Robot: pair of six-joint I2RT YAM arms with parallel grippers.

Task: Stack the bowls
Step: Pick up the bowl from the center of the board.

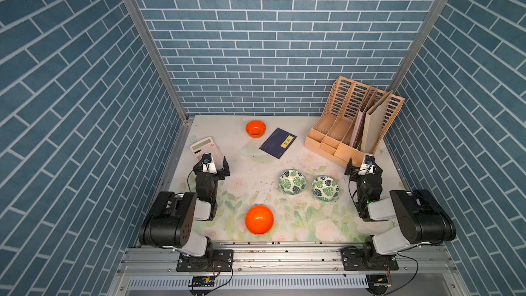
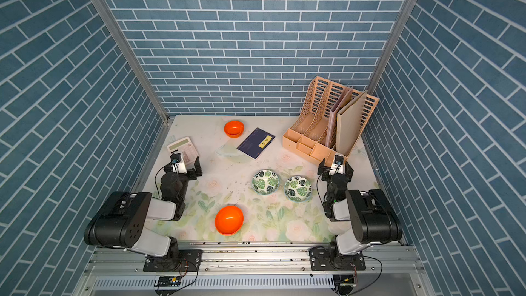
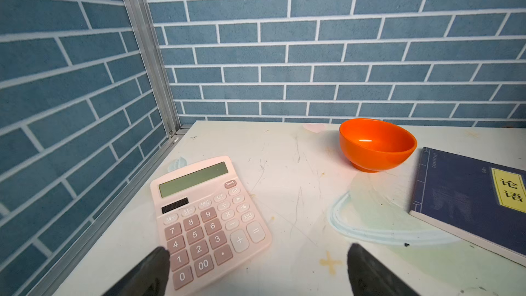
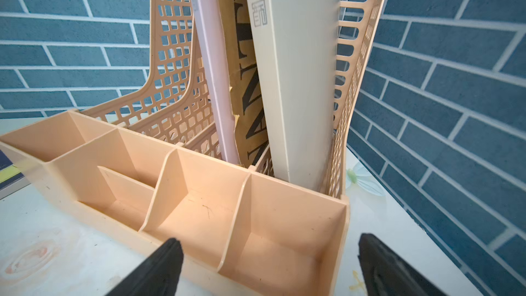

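In both top views I am crouching folded at the front edge of a pale, flower-printed worktop, which blue brick-patterned walls are boxing in on three sides. My left claw is hanging wide open by the left edge and my right claw is hanging wide open by the right edge, both gripping nothing. The far orange bowl is sitting mouth-up near the far edge. The near orange bowl is lying close to the front edge at mid-width, and I cannot tell which way its mouth is facing. The inner leaf bowl and the outer leaf bowl are resting mouth-up just beside each other, toward the right edge. All four are round and lying apart.

In the left wrist view my left claw is gaping above the corner of a pink calculator. The far orange bowl is standing upright on its foot, just beside a navy book.

In the right wrist view my right claw is spreading wide before a peach file organiser, which is occupying the far right corner and carrying upright folders.
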